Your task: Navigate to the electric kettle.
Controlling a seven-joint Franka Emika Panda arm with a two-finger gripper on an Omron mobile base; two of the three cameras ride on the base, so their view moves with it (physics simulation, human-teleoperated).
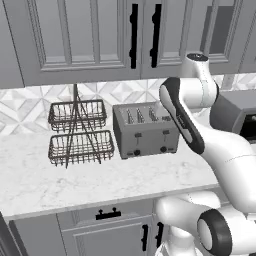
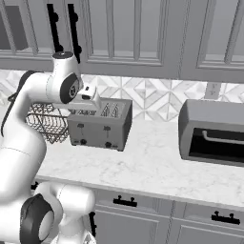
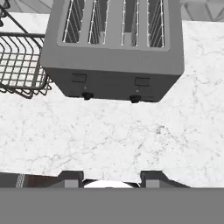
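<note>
Hovering above a marble counter [image 3: 109, 135], the empty gripper [image 3: 111, 176] spreads its fingers before a toaster [image 3: 114, 48] and wire basket [image 1: 80, 132]. No electric kettle is visible; likely rigid, slippery, best grasped by its handle.

1. The base faces a white marbled counter [image 1: 125, 180] below grey wall cupboards [image 1: 75, 35].
2. A grey four-slot toaster [image 1: 145, 131] stands upright on the counter near the tiled wall, with two small dark knobs on its front.
3. A two-tier wire basket rack [image 1: 80, 132] stands just beside the toaster, on its left.
4. A grey countertop oven [image 2: 214, 131] with a dark front sits well apart to the right.
5. The gripper [image 3: 111, 177] hangs over bare counter in front of the toaster, its tips spread with nothing between them.
</note>
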